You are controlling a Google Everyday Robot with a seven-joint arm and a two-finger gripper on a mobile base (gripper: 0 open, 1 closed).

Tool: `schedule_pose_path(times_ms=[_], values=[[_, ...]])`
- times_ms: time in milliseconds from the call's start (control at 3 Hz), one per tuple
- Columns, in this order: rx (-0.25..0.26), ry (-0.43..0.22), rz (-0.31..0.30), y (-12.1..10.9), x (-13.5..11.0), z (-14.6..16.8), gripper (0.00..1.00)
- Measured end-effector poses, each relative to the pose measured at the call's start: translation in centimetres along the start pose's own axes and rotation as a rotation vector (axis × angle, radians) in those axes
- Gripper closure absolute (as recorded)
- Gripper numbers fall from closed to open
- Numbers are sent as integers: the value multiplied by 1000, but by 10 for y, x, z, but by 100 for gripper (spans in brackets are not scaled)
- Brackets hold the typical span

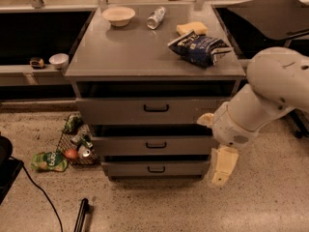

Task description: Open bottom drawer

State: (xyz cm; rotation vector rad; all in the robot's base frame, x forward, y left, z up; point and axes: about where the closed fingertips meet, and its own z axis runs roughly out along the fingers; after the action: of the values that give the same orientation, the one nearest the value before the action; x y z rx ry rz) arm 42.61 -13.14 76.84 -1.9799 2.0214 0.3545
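We judged the step in hand to be the approach, with nothing gripped yet. To do it well, we would need to carry the gripper (pixel 223 167) leftward along the cabinet's face, turn it toward the front, and meet the small black loop handle (pixel 156 169) squarely at its centre, so that the pull ran straight outward without skewing. We would also have to stay beneath the middle drawer (pixel 125 145), whose own handle sat directly above.

The bottom drawer (pixel 128 168) lay lowest, close above the floor, and looked nearly shut. The gripper hung just beyond its right end, at about its height, pointing downward, well apart from the handle. The jaws were spread.
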Motion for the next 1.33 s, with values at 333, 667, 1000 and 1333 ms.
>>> schedule_pose_path(times_ms=[333,667,1000,1333], values=[[-17,-14,-26,2,0,47,0],[-17,-58,-61,6,-6,95,0],[-43,-141,-84,7,-10,138,0],[-102,-245,-80,12,-11,186,0]])
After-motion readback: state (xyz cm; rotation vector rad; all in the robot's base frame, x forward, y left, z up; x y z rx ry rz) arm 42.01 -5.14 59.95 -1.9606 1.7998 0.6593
